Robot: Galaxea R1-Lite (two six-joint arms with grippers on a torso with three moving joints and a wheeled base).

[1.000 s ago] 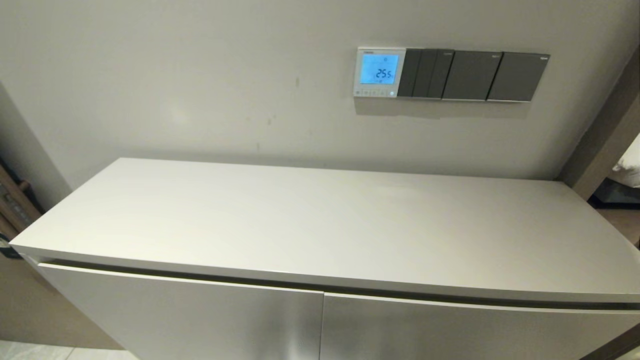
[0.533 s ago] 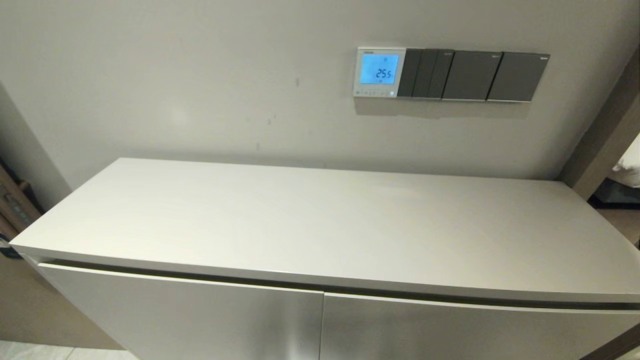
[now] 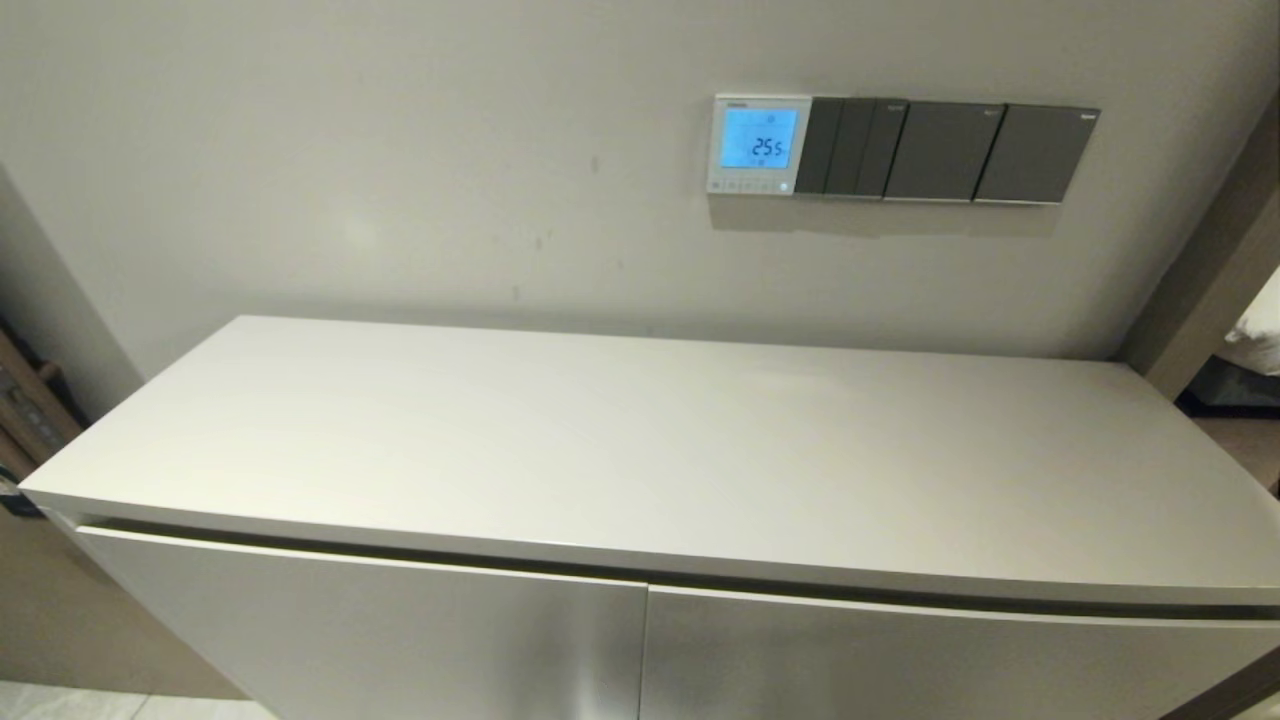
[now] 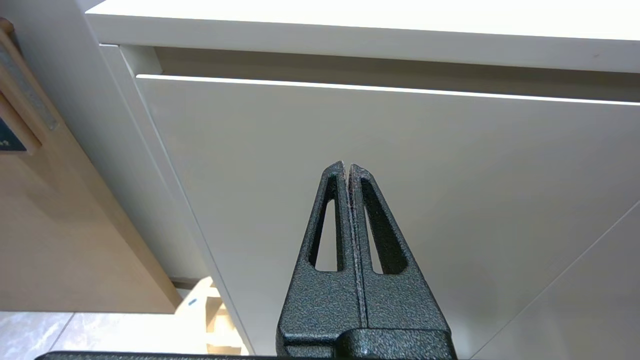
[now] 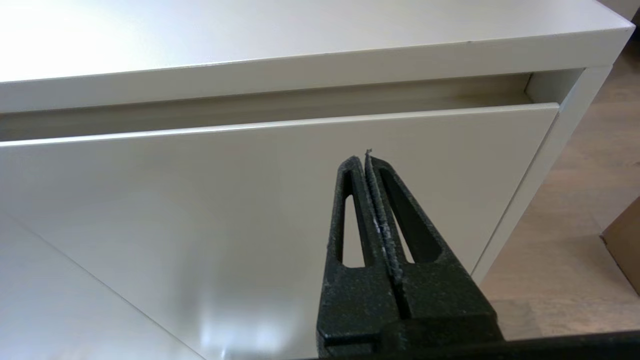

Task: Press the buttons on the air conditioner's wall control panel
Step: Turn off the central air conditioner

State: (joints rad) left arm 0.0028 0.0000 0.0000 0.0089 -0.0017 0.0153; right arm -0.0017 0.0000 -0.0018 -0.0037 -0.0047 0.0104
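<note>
Looking like a home or hotel room: white cabinet (image 3: pixel 640 450) standing against a plain wall, thermostat panel (image 3: pixel 758 144) glowing beside dark switch plates (image 3: pixel 950 152), wood floor (image 5: pixel 570 235), bedding (image 3: pixel 1262 330) showing through doorway.

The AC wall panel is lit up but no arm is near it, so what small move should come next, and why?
Probably raise the right gripper above the cabinet top toward the wall control panel. Both grippers, the left gripper too, sit shut and low before the cabinet doors, far from the buttons.
</note>
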